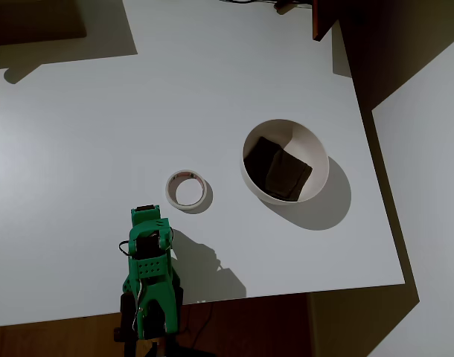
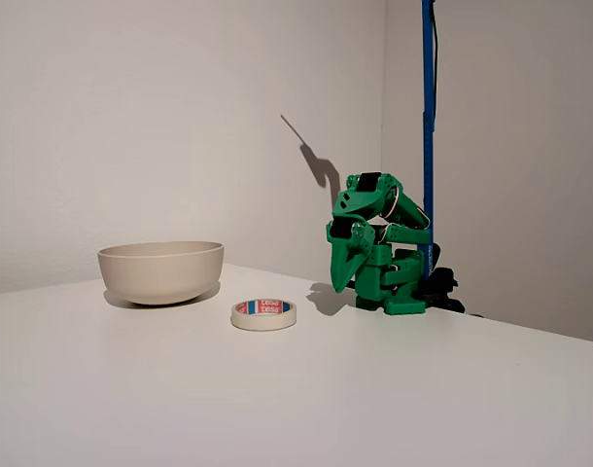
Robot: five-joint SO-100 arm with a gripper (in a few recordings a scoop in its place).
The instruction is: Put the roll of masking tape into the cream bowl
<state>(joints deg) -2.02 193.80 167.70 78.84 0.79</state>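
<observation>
Overhead view: the green two-finger gripper [image 1: 146, 217] is seen empty, folded near the small cream-white masking tape ring [image 1: 187, 190], apart from the deep cream bowl [image 1: 285, 161]; jaw opening cannot be told.

white table [image 1: 78, 149] | plain white walls [image 2: 131, 117] | blue pole [image 2: 428, 126] | wooden floor [image 1: 48, 338]

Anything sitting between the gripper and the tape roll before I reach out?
Nothing: in the overhead view, bare white table separates the gripper from the roll of masking tape. The fixed view agrees.
</observation>
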